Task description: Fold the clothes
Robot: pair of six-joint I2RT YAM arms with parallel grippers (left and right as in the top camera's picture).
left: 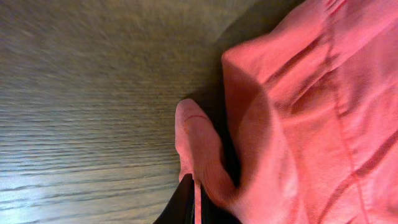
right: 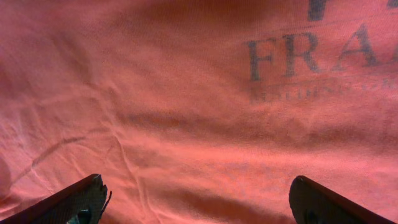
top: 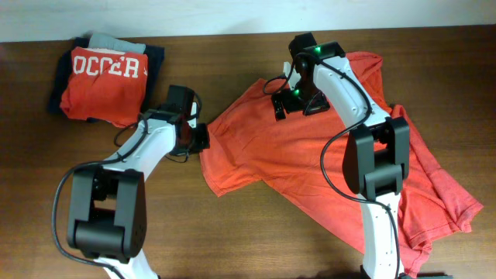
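shirt (top: 310, 170): spread, rumpled, on table (top: 256, 232) | left end effector (top: 201, 139): clamped on shirt's edge | right end effector (top: 296, 105): apart, over print (right: 311, 56) | risk: thin pinch slipping under pull; one-sided drag bunching cloth

The T-shirt (top: 263, 147) is soft knit cloth, matt and heathered, creased in shallow wrinkles, with stitched seams showing in the left wrist view. Its dark printed lettering (right: 311, 59) looks flat and faded into the weave. The table (top: 256, 232) is dark wood with fine grain and a low sheen. The left arm (top: 151, 143) and right arm (top: 381, 225) wear smooth, slightly glossy white and black plastic shells. The folded pile (top: 105, 77) at upper left of the overhead frame is matt cloth, with white block letters printed on top
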